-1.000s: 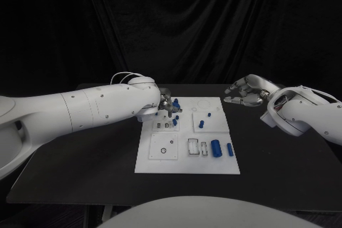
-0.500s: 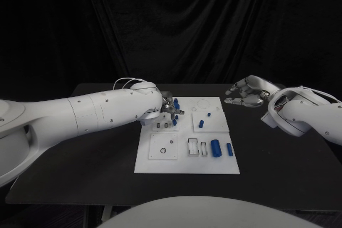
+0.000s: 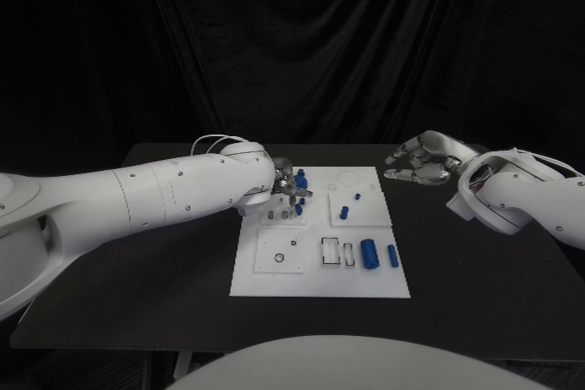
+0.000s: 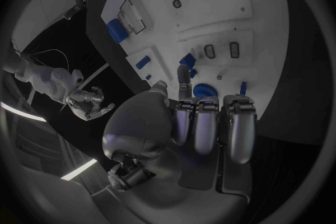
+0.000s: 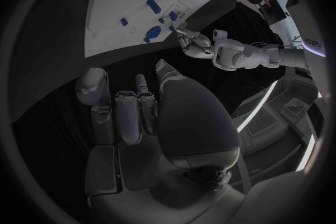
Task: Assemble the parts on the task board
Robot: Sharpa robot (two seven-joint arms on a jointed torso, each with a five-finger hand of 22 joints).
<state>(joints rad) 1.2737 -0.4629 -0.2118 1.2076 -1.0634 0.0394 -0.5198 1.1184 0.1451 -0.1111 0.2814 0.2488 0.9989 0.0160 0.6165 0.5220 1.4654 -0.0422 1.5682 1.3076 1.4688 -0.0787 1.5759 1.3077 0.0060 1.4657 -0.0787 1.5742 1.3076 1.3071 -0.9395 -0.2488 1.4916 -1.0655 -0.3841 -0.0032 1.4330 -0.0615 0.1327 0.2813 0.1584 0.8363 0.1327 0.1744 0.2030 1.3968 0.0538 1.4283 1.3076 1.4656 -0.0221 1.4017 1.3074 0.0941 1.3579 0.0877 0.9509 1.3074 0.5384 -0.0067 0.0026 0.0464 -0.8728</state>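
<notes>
Head view: a white task board point(image 3: 319, 276) lies in the middle of a black table point(image 3: 146, 288), with small blue parts point(image 3: 369, 254) scattered on it. The left hand point(image 3: 287, 185) hovers over the board's far left corner, fingers curled above the blue parts. The right hand point(image 3: 421, 163) hangs beyond the board's right edge, fingers curled in, holding nothing.

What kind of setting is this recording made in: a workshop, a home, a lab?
Most likely a robotics lab or test cell. A black table stands before a black curtain backdrop, bearing only a white task board with small blue parts, between the left hand and right hand.
</notes>
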